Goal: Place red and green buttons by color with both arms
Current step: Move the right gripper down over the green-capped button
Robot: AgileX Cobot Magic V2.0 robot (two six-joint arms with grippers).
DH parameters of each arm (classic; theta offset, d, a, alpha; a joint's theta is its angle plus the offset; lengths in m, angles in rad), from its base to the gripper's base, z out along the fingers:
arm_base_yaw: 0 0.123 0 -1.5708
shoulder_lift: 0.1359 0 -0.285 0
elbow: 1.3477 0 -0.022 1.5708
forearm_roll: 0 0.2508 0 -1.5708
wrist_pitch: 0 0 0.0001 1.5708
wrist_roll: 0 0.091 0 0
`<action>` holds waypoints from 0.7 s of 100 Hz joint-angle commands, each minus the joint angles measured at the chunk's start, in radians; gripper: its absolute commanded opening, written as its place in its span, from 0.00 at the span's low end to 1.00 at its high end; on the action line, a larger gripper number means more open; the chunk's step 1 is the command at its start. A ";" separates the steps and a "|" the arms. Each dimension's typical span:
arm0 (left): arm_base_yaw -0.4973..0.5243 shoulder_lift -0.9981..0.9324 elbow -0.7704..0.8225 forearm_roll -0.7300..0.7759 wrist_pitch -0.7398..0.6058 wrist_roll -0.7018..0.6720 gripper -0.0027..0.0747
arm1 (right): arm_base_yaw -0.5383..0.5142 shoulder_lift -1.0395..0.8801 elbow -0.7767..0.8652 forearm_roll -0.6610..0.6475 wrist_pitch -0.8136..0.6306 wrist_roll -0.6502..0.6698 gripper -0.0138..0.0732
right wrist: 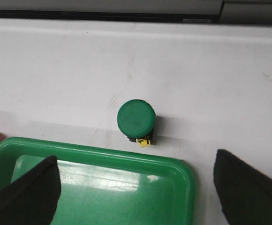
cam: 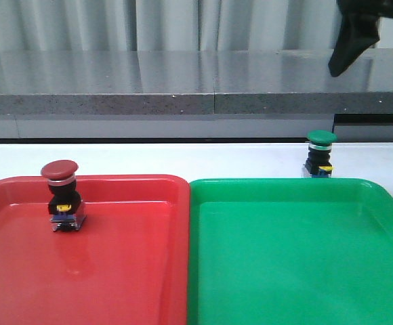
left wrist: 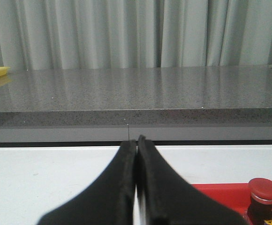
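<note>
Red button [cam: 61, 196] stands upright inside the red tray [cam: 129, 271], near its far left corner. I see the green button [cam: 320, 154] upright on the white table [cam: 183, 159], just beyond the green tray [cam: 298, 271]. My left gripper [left wrist: 136, 143] has its jaws pressed together; my right gripper [right wrist: 138, 187] hangs spread wide above the green button.

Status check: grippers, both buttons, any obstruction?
Left gripper shut, empty. Right gripper open above green button. Green button on table behind green tray; red button standing in red tray. No obstruction seen.
</note>
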 commanded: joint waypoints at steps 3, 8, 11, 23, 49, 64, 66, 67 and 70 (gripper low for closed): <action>0.002 -0.029 0.042 -0.005 -0.082 -0.011 0.01 | 0.000 0.042 -0.072 0.009 -0.060 -0.007 0.91; 0.002 -0.029 0.042 -0.005 -0.082 -0.011 0.01 | 0.000 0.073 -0.088 0.009 -0.062 -0.007 0.91; 0.002 -0.029 0.042 -0.005 -0.082 -0.011 0.01 | 0.001 0.089 -0.099 0.009 -0.062 -0.007 0.91; 0.002 -0.029 0.042 -0.005 -0.082 -0.011 0.01 | 0.003 0.154 -0.131 0.009 -0.067 -0.007 0.91; 0.002 -0.029 0.042 -0.005 -0.082 -0.011 0.01 | 0.008 0.251 -0.161 0.009 -0.083 -0.007 0.91; 0.002 -0.029 0.042 -0.005 -0.082 -0.011 0.01 | 0.023 0.276 -0.161 0.009 -0.115 -0.007 0.91; 0.002 -0.029 0.042 -0.005 -0.082 -0.011 0.01 | 0.026 0.280 -0.161 0.009 -0.121 -0.007 0.91; 0.002 -0.029 0.042 -0.005 -0.082 -0.011 0.01 | 0.027 0.281 -0.162 0.009 -0.122 -0.007 0.91; 0.002 -0.029 0.042 -0.005 -0.082 -0.011 0.01 | 0.031 0.284 -0.161 0.009 -0.128 -0.007 0.91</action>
